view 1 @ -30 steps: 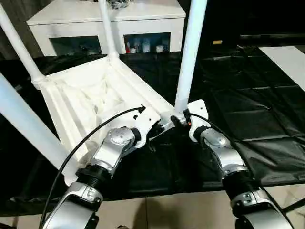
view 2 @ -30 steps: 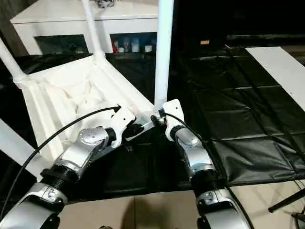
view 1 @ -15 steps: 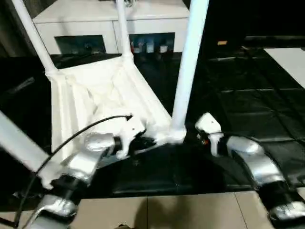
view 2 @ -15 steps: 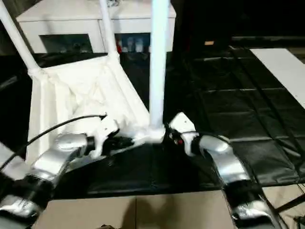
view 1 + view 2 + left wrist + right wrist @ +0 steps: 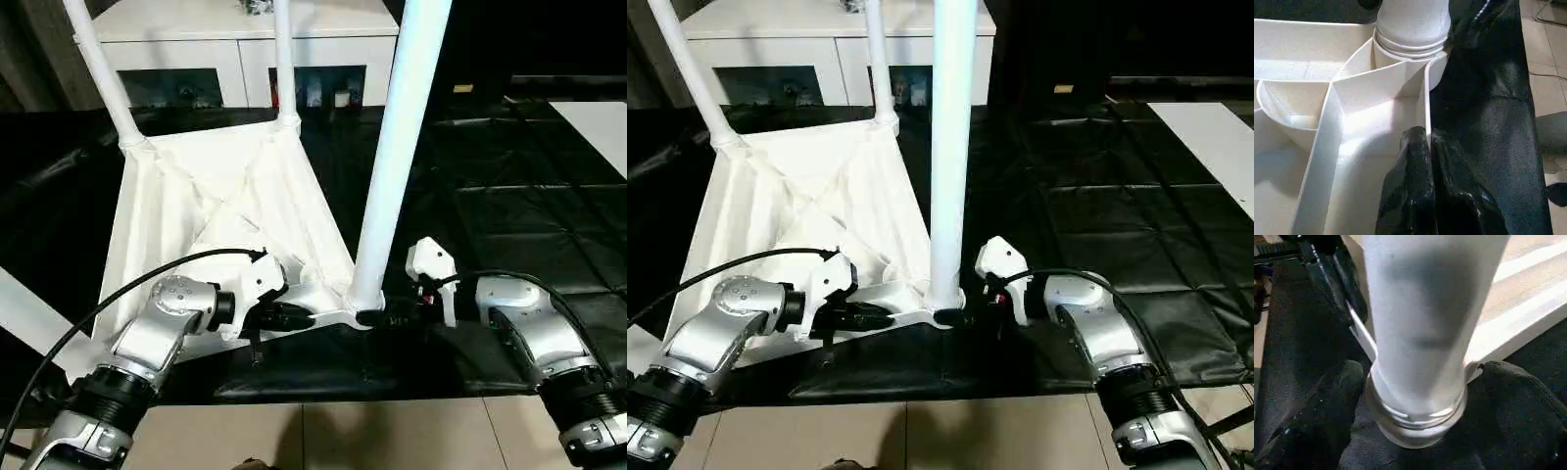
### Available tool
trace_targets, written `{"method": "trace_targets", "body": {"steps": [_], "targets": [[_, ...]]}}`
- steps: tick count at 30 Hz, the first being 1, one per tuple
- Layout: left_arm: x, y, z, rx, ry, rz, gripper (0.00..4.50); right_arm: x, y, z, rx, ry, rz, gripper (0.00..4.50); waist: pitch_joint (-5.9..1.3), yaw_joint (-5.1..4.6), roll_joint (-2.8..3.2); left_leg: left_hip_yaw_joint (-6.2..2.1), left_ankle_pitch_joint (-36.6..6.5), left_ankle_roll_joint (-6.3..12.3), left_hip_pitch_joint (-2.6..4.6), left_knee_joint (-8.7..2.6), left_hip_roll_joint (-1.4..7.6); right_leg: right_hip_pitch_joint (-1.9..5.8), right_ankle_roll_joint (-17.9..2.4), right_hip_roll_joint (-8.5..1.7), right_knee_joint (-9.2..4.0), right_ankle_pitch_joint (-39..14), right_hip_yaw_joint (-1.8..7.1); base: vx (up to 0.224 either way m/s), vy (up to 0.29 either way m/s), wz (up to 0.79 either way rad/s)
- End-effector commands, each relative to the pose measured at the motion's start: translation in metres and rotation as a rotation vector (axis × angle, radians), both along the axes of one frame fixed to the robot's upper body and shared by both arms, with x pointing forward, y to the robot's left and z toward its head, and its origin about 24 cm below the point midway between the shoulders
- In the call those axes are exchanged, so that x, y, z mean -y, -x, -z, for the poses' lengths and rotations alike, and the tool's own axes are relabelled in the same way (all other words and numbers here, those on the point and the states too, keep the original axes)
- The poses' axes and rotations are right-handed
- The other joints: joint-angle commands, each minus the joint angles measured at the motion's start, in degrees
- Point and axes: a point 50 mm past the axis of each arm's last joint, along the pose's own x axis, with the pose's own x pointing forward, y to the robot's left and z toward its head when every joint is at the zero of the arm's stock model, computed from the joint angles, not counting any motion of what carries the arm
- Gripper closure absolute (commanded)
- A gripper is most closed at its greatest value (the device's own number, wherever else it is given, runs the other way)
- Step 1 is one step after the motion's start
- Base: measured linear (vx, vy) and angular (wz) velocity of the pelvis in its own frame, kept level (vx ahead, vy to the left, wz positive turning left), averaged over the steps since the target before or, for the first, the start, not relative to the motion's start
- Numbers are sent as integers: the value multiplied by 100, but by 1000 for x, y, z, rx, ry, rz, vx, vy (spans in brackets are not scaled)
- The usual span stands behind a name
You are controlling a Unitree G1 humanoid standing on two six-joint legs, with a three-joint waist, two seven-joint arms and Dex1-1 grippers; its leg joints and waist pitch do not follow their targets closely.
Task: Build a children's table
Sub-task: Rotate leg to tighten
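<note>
Tabletop (image 5: 211, 211), white and upside down on our black-covered table (image 5: 509, 211), has its ribbed underside facing up and legs standing in the corner sockets. Our left gripper (image 5: 1426, 139) is pinched tight on the thin near rim beside the near-right leg (image 5: 397, 157). Our right gripper (image 5: 1418, 396) stands wide apart, one finger (image 5: 1327, 401) on either side of that leg's base. We see a white cabinet (image 5: 240, 39) beyond.

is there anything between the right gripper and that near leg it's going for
Nothing visible. The right gripper stands open with a finger on each side of the near leg, just above its corner socket. The left gripper is shut on the tabletop's rim beside it.
</note>
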Motion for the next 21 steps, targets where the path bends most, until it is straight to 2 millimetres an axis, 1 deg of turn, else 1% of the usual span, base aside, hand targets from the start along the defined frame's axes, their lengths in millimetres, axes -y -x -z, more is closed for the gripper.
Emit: {"method": "trace_targets", "body": {"steps": [1, 2, 4, 6, 7, 8, 10, 12, 13, 14, 16, 17, 18, 19, 20, 21], "targets": [[4, 2, -8, 14, 24, 53, 450, -3, 0, -3, -4, -9, -21, 71, -391, -6, -82, -254, -1203, 349, 153, -422, 451, 210, -1497, -364, -386, -970, 233, 0, 0, 0], [4, 2, -8, 14, 24, 53, 450, -3, 0, -3, -6, -10, -22, 71, -388, -3, -78, -254, -1220, 343, 157, -422, 450, 207, -1492, -361, -390, -1010, 232, 0, 0, 0], [4, 2, -8, 15, 24, 51, 450, -3, 0, -3, -13, -14, -19, 100, -390, 4, -80, -255, -1230, 334, 159, -423, 450, 210, -1481, -358, -390, -1039, 231, 0, 0, 0], [5, 2, -8, 15, 23, 51, 450, -2, 0, -2, -13, -15, -16, 108, -390, 11, -82, -254, -1248, 312, 164, -422, 451, 206, -1471, -364, -394, -1072, 235, 0, 0, 0], [5, 2, -8, 15, 24, 51, 450, -2, -1, -2, -15, -18, -13, 132, -391, 16, -78, -254, -1241, 304, 164, -422, 451, 203, -1466, -361, -394, -1066, 236, 0, 0, 0], [5, 2, -8, 14, 24, 51, 450, -2, -1, -2, -17, -21, -12, 132, -393, 22, -80, -255, -1221, 307, 164, -421, 452, 205, -1468, -362, -388, -1030, 235, 0, 0, 0], [5, 2, -8, 13, 23, 51, 450, -3, -1, -2, -20, -23, -13, 150, -396, 29, -86, -252, -1178, 326, 159, -415, 448, 209, -1475, -363, -381, -979, 234, 0, 0, 0], [5, 2, -8, 12, 23, 52, 450, -3, -1, -1, -23, -25, -15, 156, -398, 35, -82, -252, -1169, 335, 161, -412, 449, 208, -1474, -364, -381, -977, 233, 0, 0, 0], [5, 2, -8, 12, 22, 52, 450, -3, -1, -1, -24, -27, -15, 174, -394, 34, -81, -253, -1177, 332, 160, -417, 449, 205, -1474, -358, -382, -988, 231, 0, 0, 0], [4, 3, -8, 12, 22, 52, 450, -4, 0, -1, -25, -28, -15, 180, -393, 36, -83, -253, -1188, 323, 160, -416, 449, 208, -1470, -364, -385, -1013, 233, 0, 0, 0], [4, 3, -8, 11, 21, 53, 450, -4, 0, -1, -25, -29, -12, 184, -397, 38, -80, -256, -1189, 314, 161, -417, 450, 208, -1466, -365, -384, -1023, 232, 0, 0, 0], [4, 3, -7, 12, 21, 52, 450, -4, -1, 0, -24, -29, -7, 185, -399, 34, -103, -251, -1178, 315, 162, -416, 449, 208, -1465, -358, -381, -1001, 232, 0, 0, 0], [5, 3, -7, 13, 21, 48, 450, -4, -1, 1, -20, -27, 7, 186, -397, 38, -95, -255, -1175, 316, 159, -416, 450, 210, -1470, -364, -377, -1000, 233, 0, 0, 0], [5, 2, -6, 17, 21, 38, 450, -4, -4, 2, -8, -21, 45, 186, -394, 34, -118, -248, -1169, 324, 160, -415, 447, 204, -1460, -362, -385, -1023, 234, 0, 0, 0], [7, 0, -5, 26, 21, 17, 450, -5, -7, 5, 0, -15, 103, 187, -393, 32, -98, -254, -1180, 302, 161, -418, 449, 194, -1457, -369, -386, -1068, 237, 0, 0, 0], [7, -1, -4, 33, 22, 4, 450, -5, -8, 7, 4, -10, 131, 187, -385, 15, -101, -251, -1203, 283, 156, -423, 445, 186, -1455, -366, -396, -1095, 241, 0, 0, 0]]}}
